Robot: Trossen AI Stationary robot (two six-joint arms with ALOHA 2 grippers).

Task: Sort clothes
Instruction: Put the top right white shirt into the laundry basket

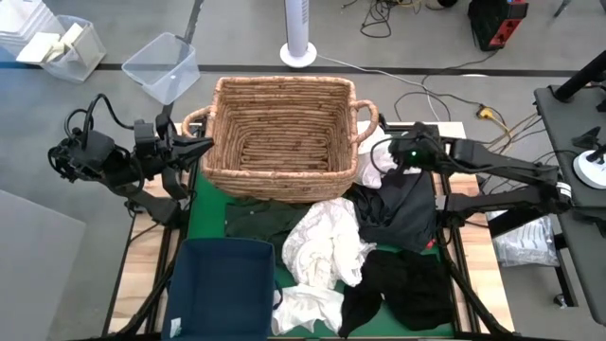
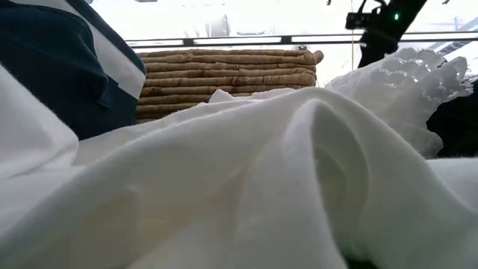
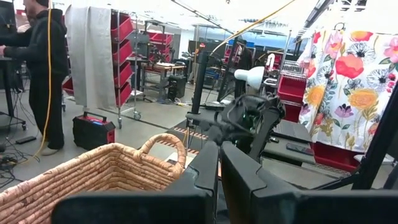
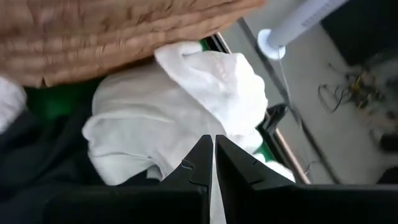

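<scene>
The tan woven wicker basket [image 1: 284, 139], rectangular with two loop handles, is taken as the landmark at the far middle of the green-covered table [image 1: 204, 204]. The clothes are heaped on the table just in front of the basket: a crumpled white garment [image 1: 325, 248] near the middle, a dark green garment [image 1: 260, 218] touching the basket's front wall, a dark grey garment [image 1: 402, 213] beside the basket's right front corner, a black garment [image 1: 407, 284] nearer the front edge, and a second white garment [image 1: 308, 311] beside it. A navy blue rectangular fabric bin [image 1: 222, 289] is placed in front of the basket's left corner. The left tool [image 1: 194, 147] is held beside the basket's left handle, its fingers closed together with nothing between them. The right tool [image 1: 379, 161] is held just beside the basket's right handle, above a small white cloth [image 4: 186, 112], its fingers closed and empty.
</scene>
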